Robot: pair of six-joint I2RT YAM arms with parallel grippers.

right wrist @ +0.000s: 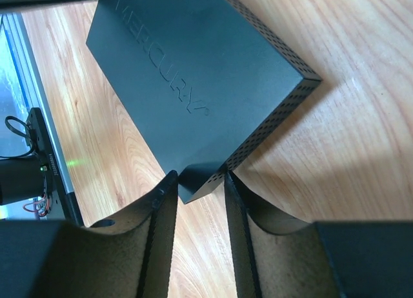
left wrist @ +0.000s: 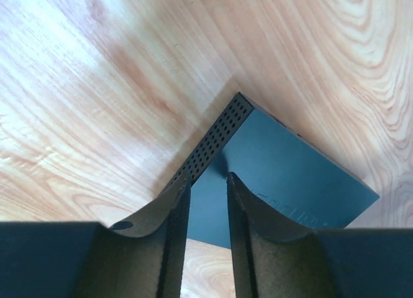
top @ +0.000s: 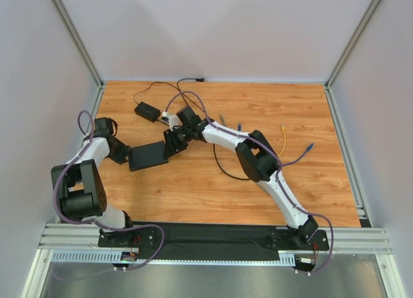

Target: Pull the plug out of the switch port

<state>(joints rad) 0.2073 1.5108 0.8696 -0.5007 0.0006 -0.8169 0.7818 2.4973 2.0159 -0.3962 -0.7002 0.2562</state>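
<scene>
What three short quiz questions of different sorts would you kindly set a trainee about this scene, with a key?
1. True or false: the switch stands upright on one of its edges.
2. Multiple choice: in the right wrist view, what sits between the fingers of the right gripper? A) a yellow cable B) a corner of the switch C) a white plug
3. Short answer: which black box lies nearer the back of the table, the switch or the power brick?

Key: 1 false, it lies flat on the table; 2 B; 3 the power brick.
</scene>
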